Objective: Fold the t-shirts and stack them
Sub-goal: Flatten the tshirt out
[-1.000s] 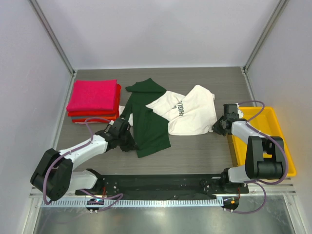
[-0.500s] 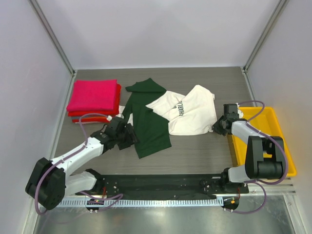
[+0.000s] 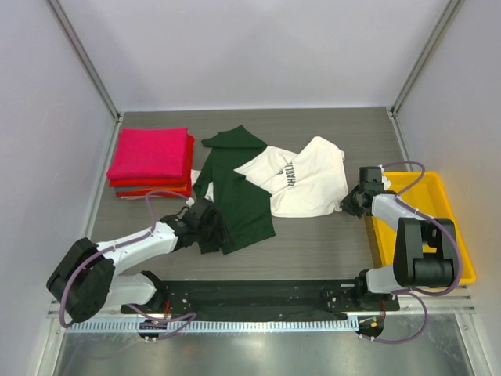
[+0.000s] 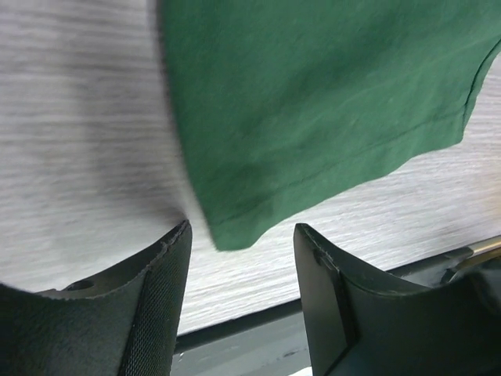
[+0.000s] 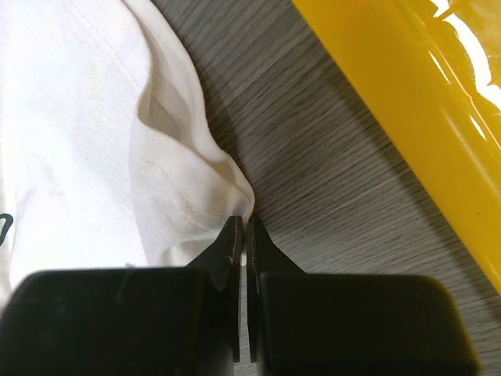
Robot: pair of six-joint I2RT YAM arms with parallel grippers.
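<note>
The left hand (image 3: 210, 233) has been spread and shifted to the near green corner of the shirt (image 3: 254, 192), mid-scene on the bench (image 3: 329, 243). A fresh grasp for folding seems to be lined up. The right hand (image 5: 243, 225) is pressed together on the white hem. The lettering is cut off by folds, and the layers of the far-left stack (image 3: 151, 160) cannot be counted.

Grey wood-grain table (image 3: 329, 243), bearing: far left, stack of folded magenta-pink and red cloth shirts (image 3: 150, 157), count unclear, perhaps four; centre, rumpled cream-white and dark green cloth t-shirt (image 3: 301, 188); right edge, yellow plastic tray (image 3: 442, 196).
</note>
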